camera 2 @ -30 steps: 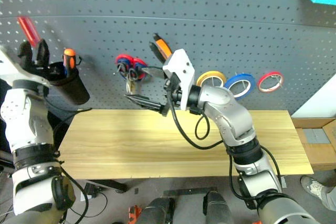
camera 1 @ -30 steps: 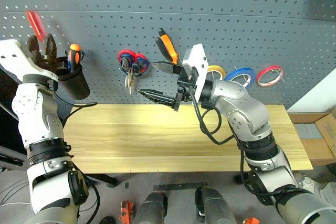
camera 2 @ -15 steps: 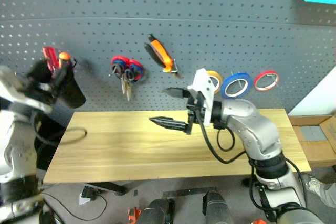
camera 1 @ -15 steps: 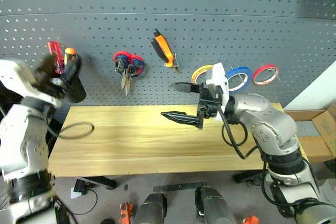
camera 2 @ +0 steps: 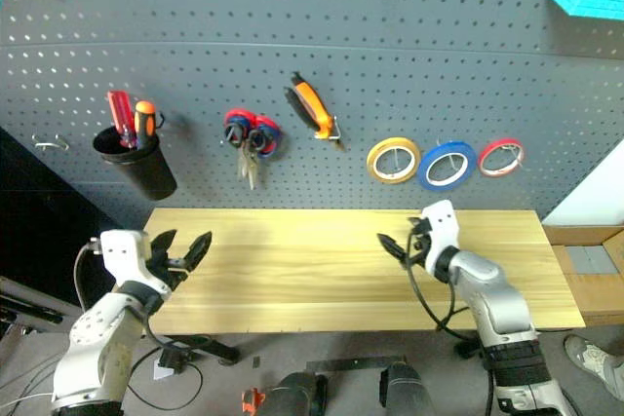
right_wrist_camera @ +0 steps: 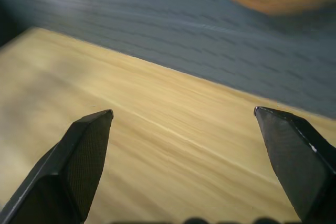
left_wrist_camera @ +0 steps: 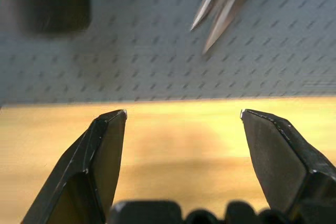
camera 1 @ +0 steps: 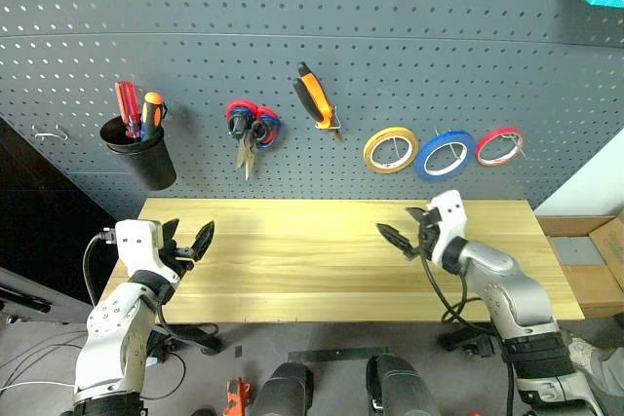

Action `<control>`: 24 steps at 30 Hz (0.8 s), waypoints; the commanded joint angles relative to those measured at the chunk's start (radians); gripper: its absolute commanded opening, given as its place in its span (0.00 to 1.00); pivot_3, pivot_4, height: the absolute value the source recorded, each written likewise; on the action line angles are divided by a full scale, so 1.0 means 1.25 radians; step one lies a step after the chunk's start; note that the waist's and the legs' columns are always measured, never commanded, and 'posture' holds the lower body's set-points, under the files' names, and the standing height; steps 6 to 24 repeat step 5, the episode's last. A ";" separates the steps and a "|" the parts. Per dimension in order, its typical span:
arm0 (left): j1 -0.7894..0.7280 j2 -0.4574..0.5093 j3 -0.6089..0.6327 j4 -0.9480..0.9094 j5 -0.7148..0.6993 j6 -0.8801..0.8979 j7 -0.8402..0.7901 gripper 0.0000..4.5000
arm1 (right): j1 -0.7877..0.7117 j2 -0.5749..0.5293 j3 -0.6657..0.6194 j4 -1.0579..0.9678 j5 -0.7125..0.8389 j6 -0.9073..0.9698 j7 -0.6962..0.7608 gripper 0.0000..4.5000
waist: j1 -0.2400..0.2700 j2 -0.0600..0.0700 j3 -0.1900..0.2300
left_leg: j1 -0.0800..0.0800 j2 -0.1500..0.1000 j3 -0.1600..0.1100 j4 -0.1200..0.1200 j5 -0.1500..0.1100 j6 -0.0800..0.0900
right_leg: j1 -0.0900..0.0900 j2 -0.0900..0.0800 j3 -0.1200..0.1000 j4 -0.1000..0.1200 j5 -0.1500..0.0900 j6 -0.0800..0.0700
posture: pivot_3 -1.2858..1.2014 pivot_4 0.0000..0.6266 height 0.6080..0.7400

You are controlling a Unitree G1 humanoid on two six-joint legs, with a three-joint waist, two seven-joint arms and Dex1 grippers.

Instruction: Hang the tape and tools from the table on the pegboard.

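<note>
1. Left gripper is hanging over the table's left end, fingers spread wide, gripping nothing.
2. Right gripper is hovering over the right half of the table, fingers wide apart, also gripping nothing.
3. Pliers are hanging on the pegboard, orange handles tilted.
4. Red-and-blue scissors are hanging just left of the pliers.
5. Red screwdriver is standing in the black cup beside the orange screwdriver.
6. Blue tape is hanging between the yellow tape and red tape.
</note>
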 commanded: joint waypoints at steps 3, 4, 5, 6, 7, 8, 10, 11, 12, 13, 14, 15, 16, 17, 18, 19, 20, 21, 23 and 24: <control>0.023 0.028 0.028 0.038 0.013 -0.069 -0.043 0.83 | 0.043 -0.028 -0.082 0.014 -0.014 -0.055 -0.026 1.00 | -0.002 0.002 -0.006 | 0.000 0.001 0.000 0.000 0.000 0.000 | 0.000 0.000 0.000 0.000 0.000 0.000 | 0.49 0.17 1.00; 0.024 0.035 0.033 0.043 0.016 -0.072 -0.044 0.83 | 0.047 -0.039 -0.097 0.013 -0.007 -0.055 -0.019 1.00 | -0.002 0.002 -0.007 | 0.000 0.001 0.000 0.000 0.000 0.000 | 0.001 0.000 0.000 -0.001 0.000 0.000 | 0.49 0.17 1.00; 0.024 0.036 0.040 0.042 0.004 -0.069 -0.053 0.83 | 0.046 -0.046 -0.109 0.018 -0.004 -0.055 -0.018 1.00 | -0.002 0.002 -0.007 | 0.002 0.001 0.000 0.000 0.000 0.000 | 0.004 0.000 0.000 -0.001 0.000 0.000 | 0.48 0.17 1.00; 0.024 0.036 0.040 0.042 0.004 -0.069 -0.053 0.83 | 0.046 -0.046 -0.109 0.018 -0.004 -0.055 -0.018 1.00 | -0.002 0.002 -0.007 | 0.002 0.001 0.000 0.000 0.000 0.000 | 0.004 0.000 0.000 -0.001 0.000 0.000 | 0.48 0.17 1.00; 0.024 0.036 0.040 0.042 0.004 -0.069 -0.053 0.83 | 0.046 -0.046 -0.109 0.018 -0.004 -0.055 -0.018 1.00 | -0.002 0.002 -0.007 | 0.002 0.001 0.000 0.000 0.000 0.000 | 0.004 0.000 0.000 -0.001 0.000 0.000 | 0.48 0.17 1.00; 0.024 0.036 0.040 0.042 0.004 -0.069 -0.053 0.83 | 0.046 -0.046 -0.109 0.018 -0.004 -0.055 -0.018 1.00 | -0.002 0.002 -0.007 | 0.002 0.001 0.000 0.000 0.000 0.000 | 0.004 0.000 0.000 -0.001 0.000 0.000 | 0.48 0.17 1.00; 0.024 0.036 0.040 0.042 0.004 -0.069 -0.053 0.83 | 0.046 -0.046 -0.109 0.018 -0.004 -0.055 -0.018 1.00 | -0.002 0.002 -0.007 | 0.002 0.001 0.000 0.000 0.000 0.000 | 0.004 0.000 0.000 -0.001 0.000 0.000 | 0.48 0.17 1.00; 0.024 0.036 0.040 0.042 0.004 -0.069 -0.053 0.83 | 0.046 -0.046 -0.109 0.018 -0.004 -0.055 -0.018 1.00 | -0.002 0.002 -0.007 | 0.002 0.001 0.000 0.000 0.000 0.000 | 0.004 0.000 0.000 -0.001 0.000 0.000 | 0.48 0.17 1.00; 0.024 0.036 0.040 0.042 0.004 -0.069 -0.053 0.83 | 0.046 -0.046 -0.109 0.018 -0.004 -0.055 -0.018 1.00 | -0.002 0.002 -0.007 | 0.002 0.001 0.000 0.000 0.000 0.000 | 0.004 0.000 0.000 -0.001 0.000 0.000 | 0.48 0.17 1.00; 0.024 0.036 0.040 0.042 0.004 -0.069 -0.053 0.83 | 0.046 -0.046 -0.109 0.018 -0.004 -0.055 -0.018 1.00 | -0.002 0.002 -0.007 | 0.002 0.001 0.000 0.000 0.000 0.000 | 0.004 0.000 0.000 -0.001 0.000 0.000 | 0.48 0.17 1.00; 0.024 0.036 0.040 0.042 0.004 -0.069 -0.053 0.83 | 0.046 -0.046 -0.109 0.018 -0.004 -0.055 -0.018 1.00 | -0.002 0.002 -0.007 | 0.002 0.001 0.000 0.000 0.000 0.000 | 0.004 0.000 0.000 -0.001 0.000 0.000 | 0.48 0.17 1.00; 0.024 0.036 0.040 0.042 0.004 -0.069 -0.053 0.83 | 0.046 -0.046 -0.109 0.018 -0.004 -0.055 -0.018 1.00 | -0.002 0.002 -0.007 | 0.002 0.001 0.000 0.000 0.000 0.000 | 0.004 0.000 0.000 -0.001 0.000 0.000 | 0.48 0.17 1.00; 0.024 0.036 0.040 0.042 0.004 -0.069 -0.053 0.83 | 0.046 -0.046 -0.109 0.018 -0.004 -0.055 -0.018 1.00 | -0.002 0.002 -0.007 | 0.002 0.001 0.000 0.000 0.000 0.000 | 0.004 0.000 0.000 -0.001 0.000 0.000 | 0.48 0.17 1.00; 0.024 0.036 0.040 0.042 0.004 -0.069 -0.053 0.83 | 0.046 -0.046 -0.109 0.018 -0.004 -0.055 -0.018 1.00 | -0.002 0.002 -0.007 | 0.002 0.001 0.000 0.000 0.000 0.000 | 0.004 0.000 0.000 -0.001 0.000 0.000 | 0.48 0.17 1.00; 0.024 0.036 0.040 0.042 0.004 -0.069 -0.053 0.83 | 0.046 -0.046 -0.109 0.018 -0.004 -0.055 -0.018 1.00 | -0.002 0.002 -0.007 | 0.002 0.001 0.000 0.000 0.000 0.000 | 0.004 0.000 0.000 -0.001 0.000 0.000 | 0.48 0.17 1.00; 0.024 0.036 0.040 0.042 0.004 -0.069 -0.053 0.83 | 0.046 -0.046 -0.109 0.018 -0.004 -0.055 -0.018 1.00 | -0.002 0.002 -0.007 | 0.002 0.001 0.000 0.000 0.000 0.000 | 0.004 0.000 0.000 -0.001 0.000 0.000 | 0.48 0.17 1.00; 0.024 0.036 0.040 0.042 0.004 -0.069 -0.053 0.83 | 0.046 -0.046 -0.109 0.018 -0.004 -0.055 -0.018 1.00 | -0.002 0.002 -0.007 | 0.002 0.001 0.000 0.000 0.000 0.000 | 0.004 0.000 0.000 -0.001 0.000 0.000 | 0.48 0.17 1.00; 0.024 0.036 0.040 0.042 0.004 -0.069 -0.053 0.83 | 0.046 -0.046 -0.109 0.018 -0.004 -0.055 -0.018 1.00 | -0.002 0.002 -0.007 | 0.002 0.001 0.000 0.000 0.000 0.000 | 0.004 0.000 0.000 -0.001 0.000 0.000 | 0.48 0.17 1.00; 0.024 0.036 0.040 0.042 0.004 -0.069 -0.053 0.83 | 0.046 -0.046 -0.109 0.018 -0.004 -0.055 -0.018 1.00 | -0.002 0.002 -0.007 | 0.002 0.001 0.000 0.000 0.000 0.000 | 0.004 0.000 0.000 -0.001 0.000 0.000 | 0.48 0.17 1.00; 0.024 0.036 0.040 0.042 0.004 -0.069 -0.053 0.83 | 0.046 -0.046 -0.109 0.018 -0.004 -0.055 -0.018 1.00 | -0.002 0.002 -0.007 | 0.002 0.001 0.000 0.000 0.000 0.000 | 0.004 0.000 0.000 -0.001 0.000 0.000 | 0.48 0.17 1.00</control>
